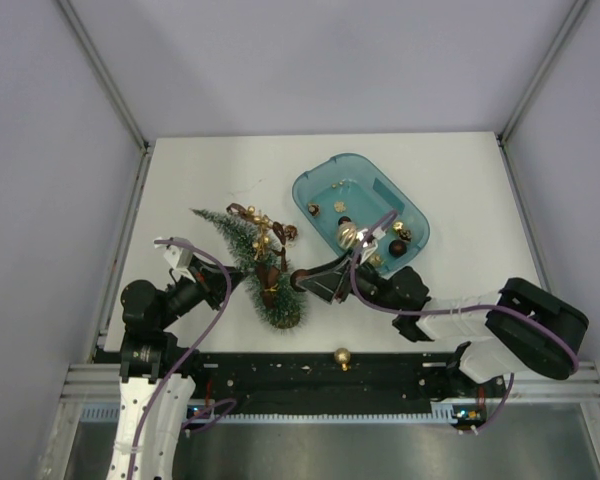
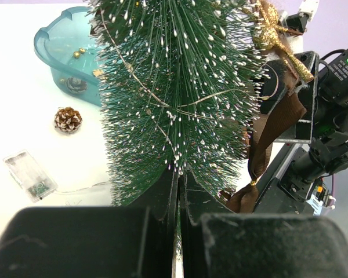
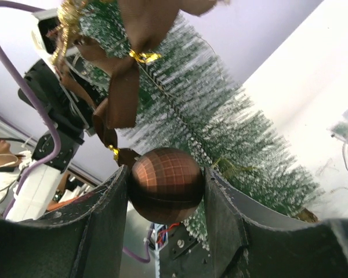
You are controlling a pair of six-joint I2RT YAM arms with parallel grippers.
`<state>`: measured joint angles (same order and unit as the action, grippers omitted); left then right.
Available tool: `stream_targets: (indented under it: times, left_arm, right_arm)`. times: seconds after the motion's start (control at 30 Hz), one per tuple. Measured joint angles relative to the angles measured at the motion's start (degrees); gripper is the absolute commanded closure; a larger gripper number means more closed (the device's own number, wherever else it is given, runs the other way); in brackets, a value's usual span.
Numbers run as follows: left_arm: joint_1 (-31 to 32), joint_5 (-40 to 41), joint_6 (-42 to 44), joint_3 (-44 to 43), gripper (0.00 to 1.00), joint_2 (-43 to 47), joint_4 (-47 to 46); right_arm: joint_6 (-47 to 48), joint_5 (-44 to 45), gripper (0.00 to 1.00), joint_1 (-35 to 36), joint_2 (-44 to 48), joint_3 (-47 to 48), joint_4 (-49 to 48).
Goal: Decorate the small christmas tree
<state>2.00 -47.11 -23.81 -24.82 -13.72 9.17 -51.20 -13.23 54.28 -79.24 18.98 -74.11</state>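
The small christmas tree (image 1: pixel 242 248) leans over the table, its tip toward the far left and its wooden base (image 1: pixel 281 316) near the front edge. My left gripper (image 2: pixel 180 180) is shut on the lower bristles of the tree (image 2: pixel 174 87). A brown ribbon bow with gold trim (image 2: pixel 274 124) hangs on the tree's right side. My right gripper (image 3: pixel 165 191) is shut on a brown checkered ball (image 3: pixel 165 184), held right beside the tree (image 3: pixel 220 127) just under the ribbon (image 3: pixel 124 95). In the top view the right gripper (image 1: pixel 304 279) sits against the tree's right flank.
A teal tray (image 1: pixel 318 181) with several small ornaments (image 1: pixel 348 235) stands behind the right arm. A frosted pine cone (image 2: pixel 68 119) and a clear battery box (image 2: pixel 29 174) with its thin wire lie on the table. A gold bauble (image 1: pixel 342 357) rests on the black rail.
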Motion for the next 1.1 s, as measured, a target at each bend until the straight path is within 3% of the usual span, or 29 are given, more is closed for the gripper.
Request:
stream_targets:
  times: [0.4, 1.1]
  left_arm:
    - [0.0, 0.0, 0.0, 0.0, 1.00, 0.0, 0.0]
    - [0.0, 0.0, 0.0, 0.0, 1.00, 0.0, 0.0]
  right_arm:
    - [0.2, -0.8, 1.00, 0.1, -0.5, 6.5, -0.4]
    - [0.3, 0.2, 1.00, -1.7, -3.1, 6.7, -0.3]
